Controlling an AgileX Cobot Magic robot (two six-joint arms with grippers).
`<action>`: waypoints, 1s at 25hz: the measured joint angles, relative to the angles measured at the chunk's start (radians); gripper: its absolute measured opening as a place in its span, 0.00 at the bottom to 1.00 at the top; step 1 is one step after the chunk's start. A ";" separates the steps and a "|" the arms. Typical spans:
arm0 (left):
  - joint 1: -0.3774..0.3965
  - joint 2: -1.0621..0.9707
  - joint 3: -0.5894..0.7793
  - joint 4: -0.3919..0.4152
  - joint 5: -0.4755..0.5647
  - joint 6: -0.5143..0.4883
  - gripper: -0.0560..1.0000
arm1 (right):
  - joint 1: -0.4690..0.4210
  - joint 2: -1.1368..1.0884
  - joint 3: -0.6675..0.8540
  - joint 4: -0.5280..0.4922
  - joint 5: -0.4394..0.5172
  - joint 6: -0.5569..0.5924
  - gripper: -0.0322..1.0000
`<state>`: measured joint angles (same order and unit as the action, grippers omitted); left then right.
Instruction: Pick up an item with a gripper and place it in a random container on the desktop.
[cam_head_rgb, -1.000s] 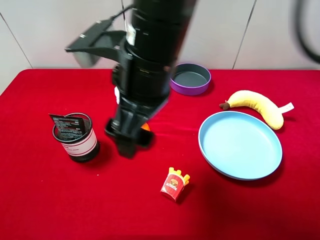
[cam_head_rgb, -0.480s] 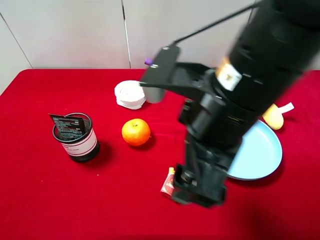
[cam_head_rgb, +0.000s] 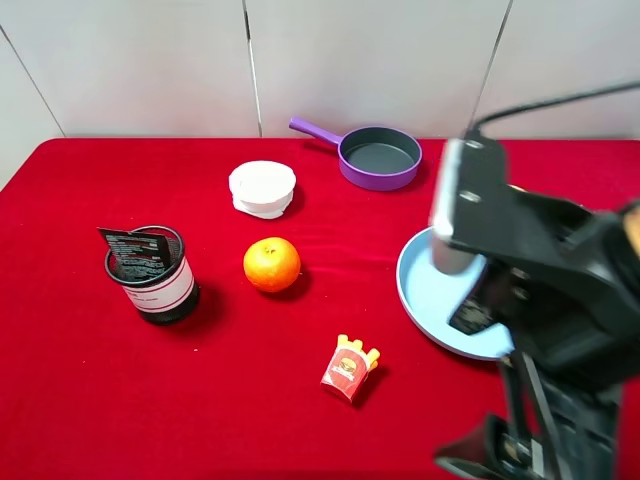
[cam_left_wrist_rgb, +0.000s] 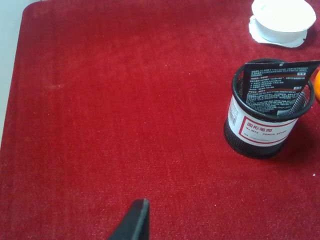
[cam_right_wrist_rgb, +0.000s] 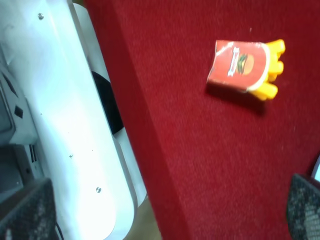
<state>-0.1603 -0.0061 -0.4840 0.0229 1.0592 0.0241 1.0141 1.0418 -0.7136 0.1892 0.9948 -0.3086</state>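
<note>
The black wire-mesh cup (cam_head_rgb: 155, 280) with its white, red-edged label stands on the left of the red desktop (cam_head_rgb: 250, 420). The flat black tube (cam_head_rgb: 132, 245) stands inside it, its top end sticking out over the rim. The left wrist view shows the cup (cam_left_wrist_rgb: 262, 127) and the tube (cam_left_wrist_rgb: 277, 92) too, well apart from the one left fingertip (cam_left_wrist_rgb: 136, 222) that shows. My right arm (cam_head_rgb: 545, 300) hangs over the table's front right. In the right wrist view the right gripper (cam_right_wrist_rgb: 165, 207) has its fingers wide apart and holds nothing, over the table's front edge.
An orange (cam_head_rgb: 271, 264) lies right of the cup. A white bowl stack (cam_head_rgb: 262, 188) and a purple pan (cam_head_rgb: 380, 157) sit at the back. A toy fries box (cam_head_rgb: 350, 368) lies in front. The blue plate (cam_head_rgb: 425, 290) is half hidden by the right arm. White robot base (cam_right_wrist_rgb: 75, 130) lies past the table edge.
The right arm has swung from beside the cup across the table to the front right, uncovering the orange, white bowls and pan. The tube stays in the cup.
</note>
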 joint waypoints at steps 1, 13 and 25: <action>0.000 0.000 0.000 0.000 0.000 0.000 0.99 | 0.000 -0.027 0.022 0.000 -0.002 0.007 0.70; 0.000 0.000 0.000 0.000 0.000 0.000 0.99 | 0.000 -0.394 0.184 -0.029 -0.029 0.030 0.70; 0.000 0.000 0.000 0.000 0.000 0.000 0.99 | 0.000 -0.630 0.188 -0.032 -0.075 0.054 0.70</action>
<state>-0.1603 -0.0061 -0.4840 0.0231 1.0592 0.0241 1.0141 0.4121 -0.5257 0.1572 0.9200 -0.2541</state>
